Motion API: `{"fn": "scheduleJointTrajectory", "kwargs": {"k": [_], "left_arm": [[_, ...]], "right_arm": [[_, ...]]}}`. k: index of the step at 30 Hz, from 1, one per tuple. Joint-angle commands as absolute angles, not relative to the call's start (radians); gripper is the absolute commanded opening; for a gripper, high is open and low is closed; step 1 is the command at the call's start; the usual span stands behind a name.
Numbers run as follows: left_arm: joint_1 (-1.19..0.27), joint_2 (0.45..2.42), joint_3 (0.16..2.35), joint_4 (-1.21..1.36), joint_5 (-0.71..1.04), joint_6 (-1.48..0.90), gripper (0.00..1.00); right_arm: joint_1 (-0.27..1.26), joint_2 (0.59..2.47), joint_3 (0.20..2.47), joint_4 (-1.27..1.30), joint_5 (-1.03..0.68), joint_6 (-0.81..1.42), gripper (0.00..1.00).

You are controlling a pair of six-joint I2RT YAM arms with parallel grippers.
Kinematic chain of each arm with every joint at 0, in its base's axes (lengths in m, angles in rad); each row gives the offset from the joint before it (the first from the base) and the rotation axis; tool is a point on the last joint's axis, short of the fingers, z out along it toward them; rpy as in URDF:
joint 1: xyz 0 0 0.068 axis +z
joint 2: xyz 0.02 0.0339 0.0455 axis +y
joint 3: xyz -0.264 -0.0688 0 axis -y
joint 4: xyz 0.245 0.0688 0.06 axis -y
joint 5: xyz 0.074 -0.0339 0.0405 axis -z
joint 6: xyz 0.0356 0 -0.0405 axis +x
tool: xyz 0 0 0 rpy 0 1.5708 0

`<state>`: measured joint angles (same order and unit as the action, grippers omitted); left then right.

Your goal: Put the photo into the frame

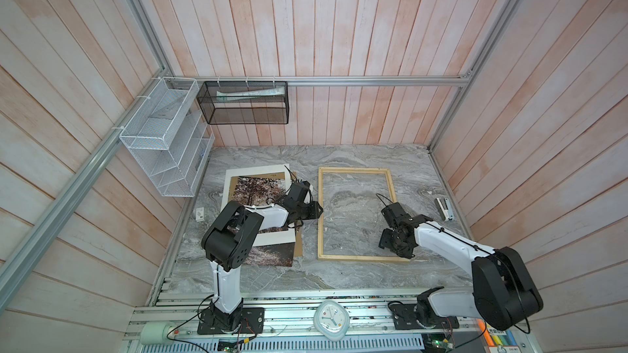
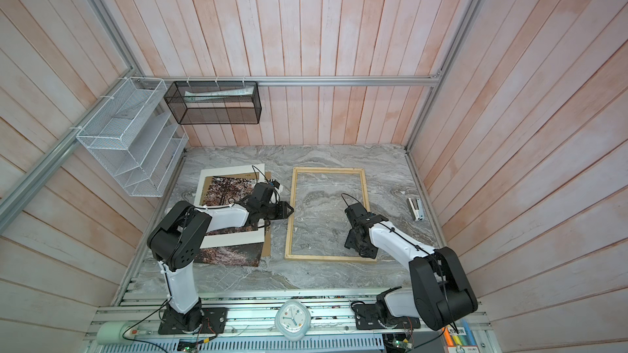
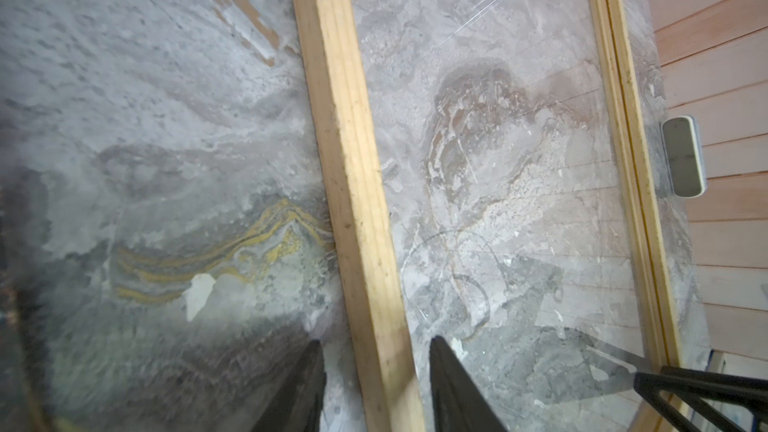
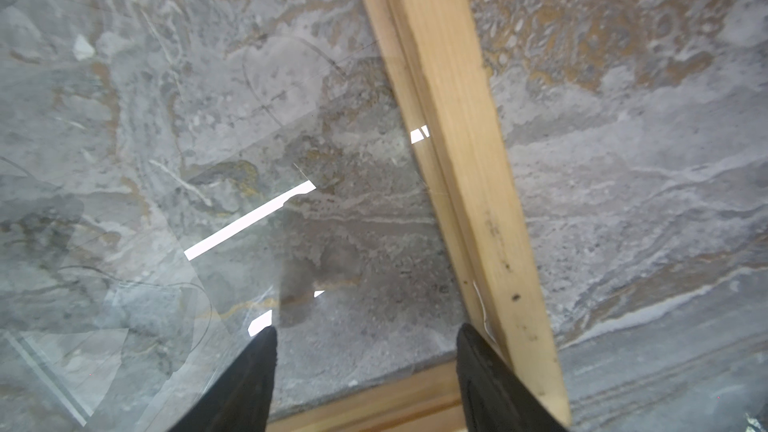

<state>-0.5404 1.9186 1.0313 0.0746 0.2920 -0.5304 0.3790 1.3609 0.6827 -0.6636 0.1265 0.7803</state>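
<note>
The frame (image 1: 320,232) (image 2: 365,185) of pale wood lies flat mid-table, and a clear pane inside it shows reflections. The photo (image 1: 272,254) (image 2: 234,254), an autumn forest print, lies left of it, partly under a white mat board (image 1: 258,169). My left gripper (image 1: 318,210) (image 2: 290,210) (image 3: 376,340) is open; its fingers straddle the frame's left slat (image 3: 345,160) with a gap on each side. My right gripper (image 1: 396,247) (image 2: 360,247) (image 4: 366,327) is open inside the frame near its front right corner, one finger close beside the right slat (image 4: 465,160). Neither holds anything.
A brown backing board (image 1: 299,242) lies under the mat and photo. A white stapler-like device (image 1: 444,209) (image 3: 683,155) sits by the right wall, and a small white tag (image 1: 199,213) by the left edge. Mesh baskets (image 1: 163,137) hang at the back left. A clock (image 1: 331,319) sits on the front rail.
</note>
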Motion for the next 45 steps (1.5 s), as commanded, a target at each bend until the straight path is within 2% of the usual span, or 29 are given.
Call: {"fn": "scheduleJointTrajectory", "kwargs": {"k": [1,9,20,36,45], "left_arm": [[-0.549,1.879,1.044,0.057,0.276,-0.512,0.44],[-0.561,1.866,1.047,0.045,0.255,-0.52,0.52],[-0.594,1.876,1.033,0.067,0.225,-0.567,0.52],[-0.659,1.856,0.991,0.066,0.204,-0.577,0.52],[-0.679,1.848,0.986,0.068,0.197,-0.581,0.51]], "right_arm": [[0.35,1.387,0.716,-0.668,0.103,0.737,0.69],[0.256,1.445,0.889,-0.644,0.132,0.597,0.69],[0.158,1.689,1.285,-0.549,0.176,0.355,0.69],[0.098,2.055,1.69,-0.514,0.003,0.165,0.63],[0.098,2.234,1.853,-0.58,0.001,0.144,0.58]]}}
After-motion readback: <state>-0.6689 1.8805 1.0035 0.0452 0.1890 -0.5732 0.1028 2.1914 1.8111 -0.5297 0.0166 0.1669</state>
